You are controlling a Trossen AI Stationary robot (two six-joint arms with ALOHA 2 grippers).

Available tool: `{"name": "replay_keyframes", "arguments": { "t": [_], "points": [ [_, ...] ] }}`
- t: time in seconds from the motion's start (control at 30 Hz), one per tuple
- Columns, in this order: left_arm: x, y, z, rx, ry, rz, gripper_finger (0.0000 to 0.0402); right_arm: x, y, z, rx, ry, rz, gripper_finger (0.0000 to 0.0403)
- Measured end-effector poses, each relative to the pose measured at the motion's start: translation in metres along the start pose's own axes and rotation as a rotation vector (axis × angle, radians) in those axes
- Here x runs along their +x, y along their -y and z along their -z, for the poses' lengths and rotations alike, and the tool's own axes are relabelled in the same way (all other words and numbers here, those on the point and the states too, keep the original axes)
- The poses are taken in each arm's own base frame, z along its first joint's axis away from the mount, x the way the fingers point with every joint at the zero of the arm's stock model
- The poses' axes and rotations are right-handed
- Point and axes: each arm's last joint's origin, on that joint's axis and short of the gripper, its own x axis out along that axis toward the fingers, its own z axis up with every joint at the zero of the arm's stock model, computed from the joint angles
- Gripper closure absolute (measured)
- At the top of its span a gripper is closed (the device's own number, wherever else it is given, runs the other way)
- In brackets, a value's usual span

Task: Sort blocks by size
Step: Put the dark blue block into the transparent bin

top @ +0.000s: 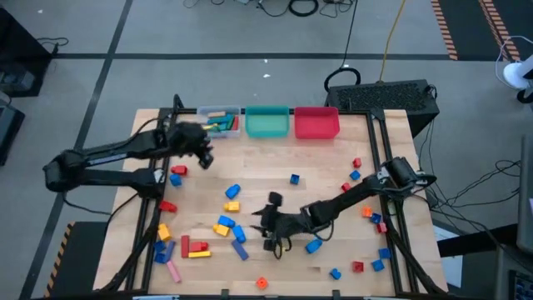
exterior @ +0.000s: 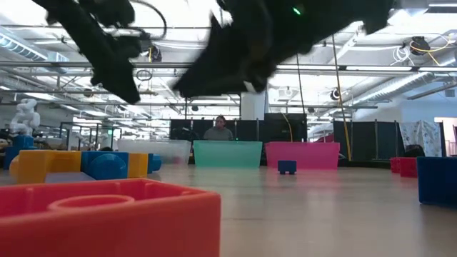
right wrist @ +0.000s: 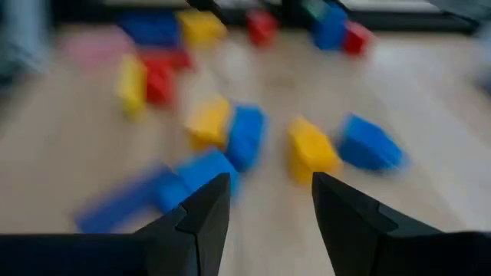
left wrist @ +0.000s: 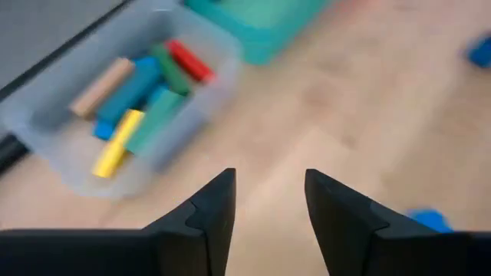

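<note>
Both grippers empty, jaws parted: right gripper point(right wrist: 265, 207), seemingly over clustered blocks point(right wrist: 245, 134), risks nudging neighbours.

Clear bin point(top: 220, 122) w/ long bars point(left wrist: 138, 100): tan, blue, teal, green, red, yellow. Next bin point(top: 266, 122) teal, third bin point(top: 316, 122) red (reads pink in low view). Table point(top: 316, 167) light wood grain. Loose blocks point(top: 229, 218) mostly blue & yellow, plus red, orange, one pink bar point(top: 173, 271). Both arms dark/black, incl. left gripper point(left wrist: 268, 203) & right gripper point(right wrist: 270, 207). Floor grey w/ dark lines.
</note>
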Motion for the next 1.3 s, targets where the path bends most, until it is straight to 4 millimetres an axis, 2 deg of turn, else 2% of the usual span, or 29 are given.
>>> {"name": "replay_keyframes", "arguments": {
  "t": [0.13, 0.27, 0.43, 0.77, 1.0, 1.3],
  "points": [
    [-0.023, 0.02, 0.014, 0.056, 0.008, 0.107, 0.027, 0.017, -0.001, -0.012, 0.005, 0.078, -0.135, 0.0234],
    [-0.039, 0.037, 0.023, 0.132, 0.035, 0.229, 0.0291, 0.045, -0.019, -0.016, -0.069, 0.066, -0.201, 0.0234],
    [-0.047, 0.053, 0.033, 0.211, 0.032, 0.312, 0.0307, 0.078, -0.04, -0.015, -0.141, -0.015, -0.206, 0.0234],
    [-0.052, 0.079, 0.053, 0.309, -0.046, 0.385, 0.0309, 0.107, -0.055, -0.031, -0.131, 0.018, -0.217, 0.0234],
    [-0.048, 0.093, 0.067, 0.394, -0.122, 0.374, 0.0309, 0.131, -0.063, -0.019, -0.123, -0.014, -0.255, 0.0234],
    [-0.039, 0.108, 0.079, 0.481, -0.205, 0.365, 0.0309, 0.141, -0.065, -0.017, -0.044, 0.006, -0.256, 0.0234]
  ]
}}
